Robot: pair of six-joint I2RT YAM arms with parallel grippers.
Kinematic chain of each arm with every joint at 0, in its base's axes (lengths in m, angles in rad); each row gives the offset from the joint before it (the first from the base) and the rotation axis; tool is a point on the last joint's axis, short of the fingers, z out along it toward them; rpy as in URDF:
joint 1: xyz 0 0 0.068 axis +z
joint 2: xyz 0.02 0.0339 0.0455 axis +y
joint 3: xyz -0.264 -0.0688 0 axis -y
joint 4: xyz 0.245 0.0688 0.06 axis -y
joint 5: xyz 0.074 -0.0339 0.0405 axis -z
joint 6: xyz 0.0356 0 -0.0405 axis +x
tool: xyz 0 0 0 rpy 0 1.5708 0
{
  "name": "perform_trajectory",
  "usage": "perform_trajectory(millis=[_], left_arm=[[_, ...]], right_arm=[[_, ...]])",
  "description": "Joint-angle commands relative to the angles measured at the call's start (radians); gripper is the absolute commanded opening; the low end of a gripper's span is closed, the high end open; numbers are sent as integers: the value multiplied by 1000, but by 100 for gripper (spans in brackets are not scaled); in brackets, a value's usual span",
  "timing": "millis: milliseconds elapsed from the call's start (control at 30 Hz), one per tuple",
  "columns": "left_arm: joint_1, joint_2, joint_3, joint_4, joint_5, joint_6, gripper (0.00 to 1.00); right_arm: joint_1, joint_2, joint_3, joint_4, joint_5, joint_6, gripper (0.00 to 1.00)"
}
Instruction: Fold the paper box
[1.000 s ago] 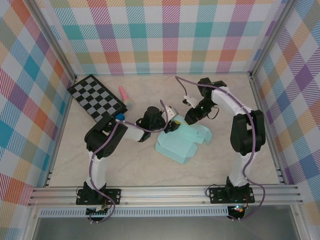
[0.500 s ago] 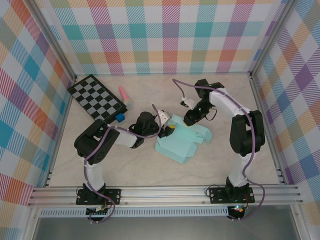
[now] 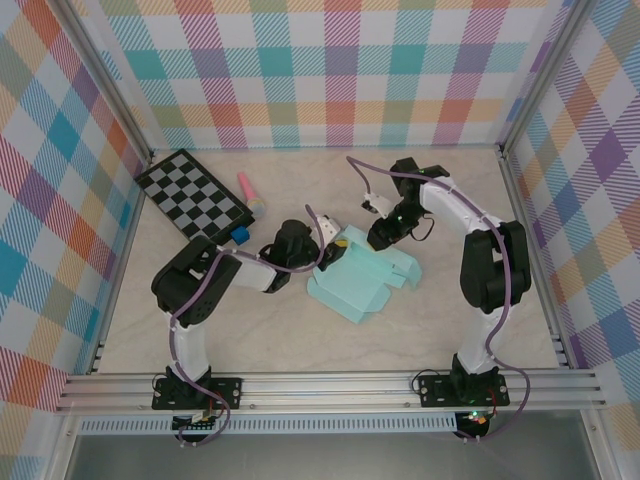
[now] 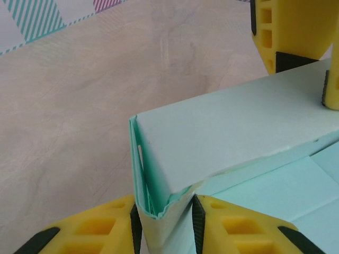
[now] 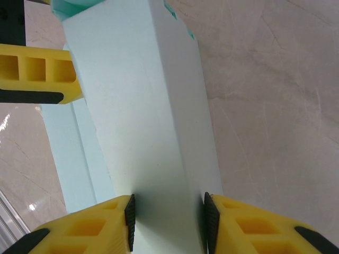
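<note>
The paper box is pale mint card, half folded, lying in the middle of the table. Its back wall stands raised between the two grippers. My left gripper pinches the left end of that wall. In the left wrist view the folded layers of the box corner sit squeezed between the jaws of the left gripper. My right gripper holds the wall partway along. In the right wrist view the long box wall runs away from the right gripper, with both pads against its sides.
A black and grey checkerboard lies at the back left. Beside it are a pink stick-like object and a small blue cube. Plaid walls enclose the table on three sides. Bare tabletop lies right of the box and in front of it.
The left gripper has closed onto the box's left corner. The box's near edge has shifted slightly toward the front left. The right gripper has closed on the wall.
</note>
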Motion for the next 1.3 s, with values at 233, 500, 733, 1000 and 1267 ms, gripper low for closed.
perform_trajectory(millis=[233,500,733,1000,1267], left_arm=[[-44,68,82,35,-54,10,31],[-51,89,78,70,10,72,29],[-66,123,127,95,33,-6,12],[-99,132,150,84,10,-38,0],[-102,54,208,-184,-98,-255,0]], right_arm=[[5,-17,-78,62,24,34,38],[-15,-42,-95,80,-4,40,39],[-15,-41,-97,99,-42,65,39],[-17,-92,-147,177,-56,151,46],[-57,-203,-204,272,-129,262,58]])
